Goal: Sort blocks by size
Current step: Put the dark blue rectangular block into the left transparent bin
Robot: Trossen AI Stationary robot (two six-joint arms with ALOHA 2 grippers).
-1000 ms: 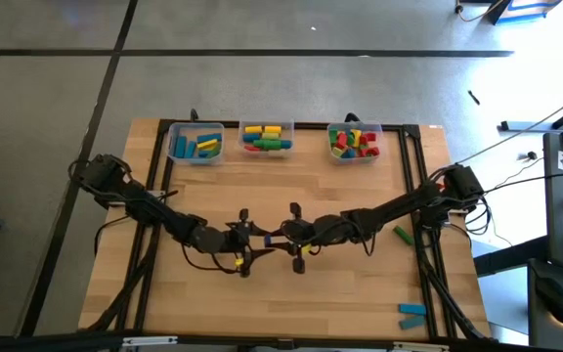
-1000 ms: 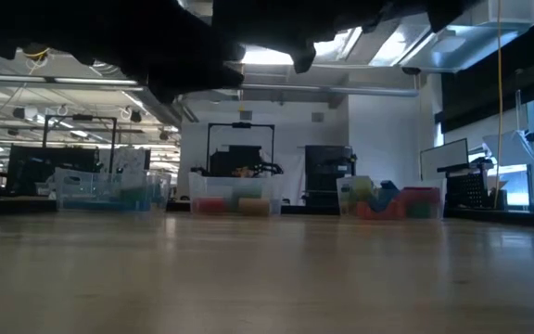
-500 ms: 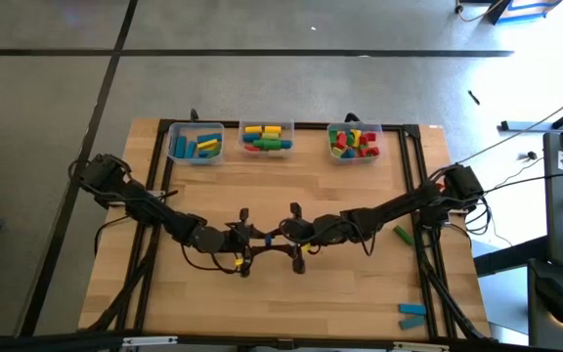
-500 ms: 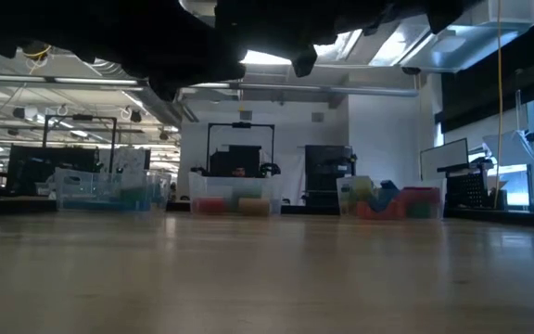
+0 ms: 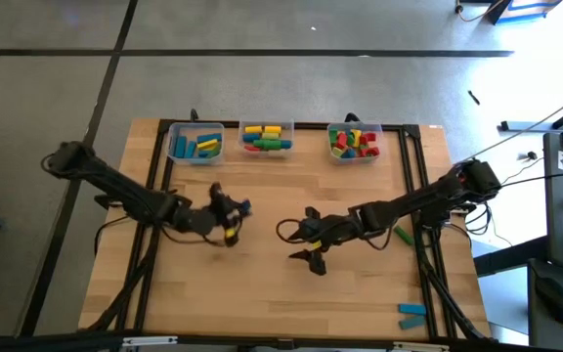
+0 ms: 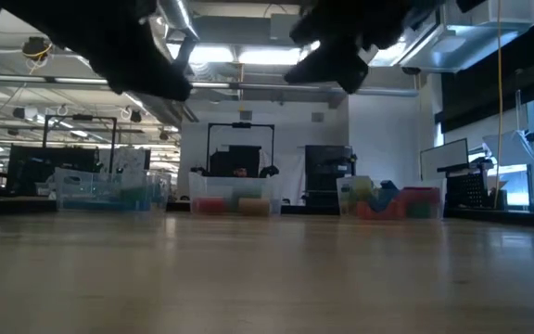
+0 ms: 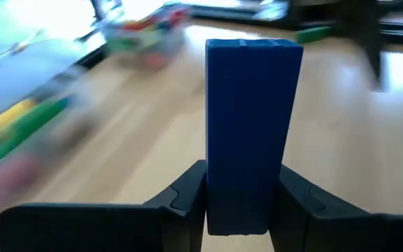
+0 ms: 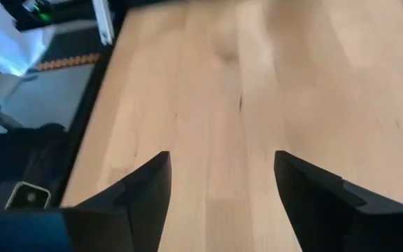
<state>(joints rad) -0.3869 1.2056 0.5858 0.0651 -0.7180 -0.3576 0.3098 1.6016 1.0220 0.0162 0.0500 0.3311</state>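
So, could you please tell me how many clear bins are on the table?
3, in a row along the far edge: left bin, middle bin, right bin. All hold blocks.

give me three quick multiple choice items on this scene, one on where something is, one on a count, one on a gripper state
1. Where do the three bins stand?
A. along the table's far edge
B. at the table's middle
C. on the floor

2. How many loose blocks lie near the table's right side?
A. none
B. three
C. five

3. What is the left gripper doing?
A. hanging open and empty
B. gripping a blue block
C. gripping a bin

Answers:
1. A, the high view shows the bins in a row at the far edge.
2. B, only a green block and two blue blocks at the corner lie there.
3. B, the left wrist view shows the held blue block upright between its fingers.
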